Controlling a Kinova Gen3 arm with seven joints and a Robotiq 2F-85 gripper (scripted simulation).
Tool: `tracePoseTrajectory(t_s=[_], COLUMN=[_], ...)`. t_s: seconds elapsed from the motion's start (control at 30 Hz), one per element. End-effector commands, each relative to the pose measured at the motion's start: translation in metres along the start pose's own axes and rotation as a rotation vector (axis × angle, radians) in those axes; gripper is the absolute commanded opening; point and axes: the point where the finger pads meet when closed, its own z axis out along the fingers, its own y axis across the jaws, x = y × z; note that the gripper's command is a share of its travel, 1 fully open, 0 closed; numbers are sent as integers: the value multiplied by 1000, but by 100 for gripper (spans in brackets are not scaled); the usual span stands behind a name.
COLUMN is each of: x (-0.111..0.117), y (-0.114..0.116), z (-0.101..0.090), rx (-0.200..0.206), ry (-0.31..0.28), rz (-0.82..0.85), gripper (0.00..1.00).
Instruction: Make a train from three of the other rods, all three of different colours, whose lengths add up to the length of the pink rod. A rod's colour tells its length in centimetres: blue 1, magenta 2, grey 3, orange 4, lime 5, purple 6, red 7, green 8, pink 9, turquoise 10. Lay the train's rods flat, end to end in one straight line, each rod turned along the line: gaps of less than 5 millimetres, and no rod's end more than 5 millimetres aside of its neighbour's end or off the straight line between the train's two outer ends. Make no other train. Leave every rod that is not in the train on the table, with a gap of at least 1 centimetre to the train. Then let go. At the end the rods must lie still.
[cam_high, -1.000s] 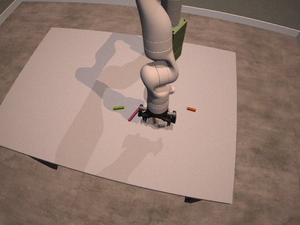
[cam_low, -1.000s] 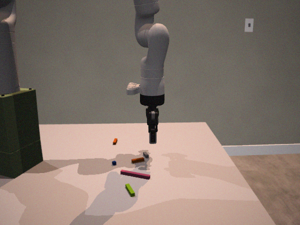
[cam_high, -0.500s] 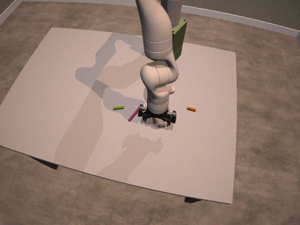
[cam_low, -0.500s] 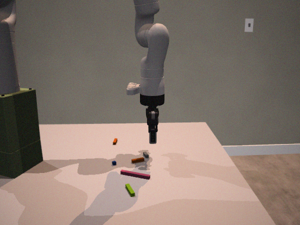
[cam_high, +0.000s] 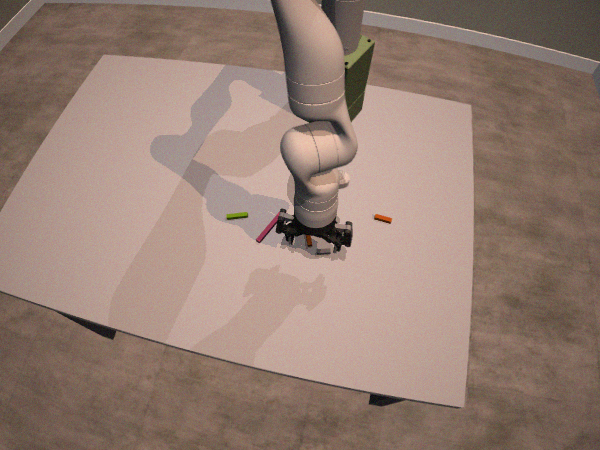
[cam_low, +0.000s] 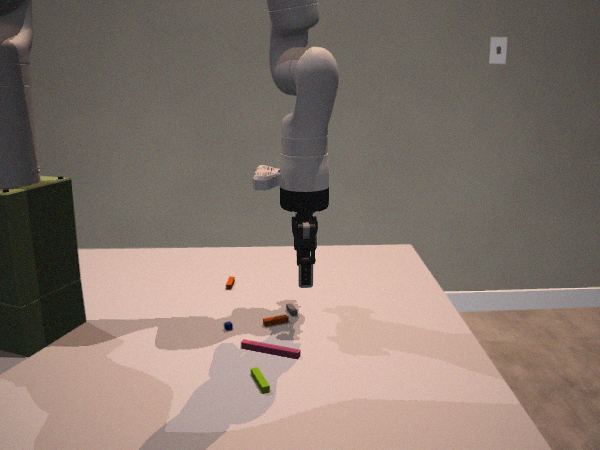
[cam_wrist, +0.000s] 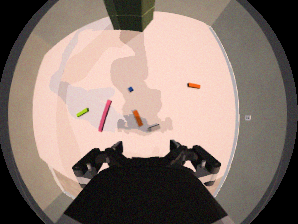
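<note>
Fingers (cam_high: 314, 244) (cam_low: 306, 276) are wide apart, with nothing in them, up above the surface (cam_high: 400, 310) (cam_low: 370, 420) (cam_wrist: 210, 65). Below them lie the gray rod (cam_high: 323, 251) (cam_low: 291, 309) (cam_wrist: 153, 127) and, near it, one orange rod (cam_high: 309, 241) (cam_low: 276, 320) (cam_wrist: 137, 118). The pink rod (cam_high: 268, 228) (cam_low: 270, 349) (cam_wrist: 105, 115) is off to one side, the lime rod (cam_high: 237, 215) (cam_low: 260, 380) (cam_wrist: 82, 112) past it. The tiny blue rod (cam_low: 228, 326) (cam_wrist: 131, 89) sits nearer the robot's stand. I think blue, gray and lime make pink. Coming down for gray, a wide finger might bump the orange one. Tiny blue could slip or get knocked crooked.

No change made out between the earlier looks and now, from above or from the side. Any shift, near or far, left or right, is too slight to tell by eye. Wrist view: seen only now, so change there cannot be told.
</note>
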Motion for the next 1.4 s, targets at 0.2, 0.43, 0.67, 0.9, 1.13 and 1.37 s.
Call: tracePoseTrajectory(t_s=[0.2,0.43,0.67,0.9,1.13,1.37], x=[0,12,27,53,78,80], y=[-4,-55,-101,-157,-198,-200], z=[-1,0,0,0,0,0], rx=[-1,-12,-16,-12,-2,-2], ry=[-1,5,7,5,-1,-2], rz=[33,417,775,1220,1551,1571], gripper=[100,100,100,100,100,100])
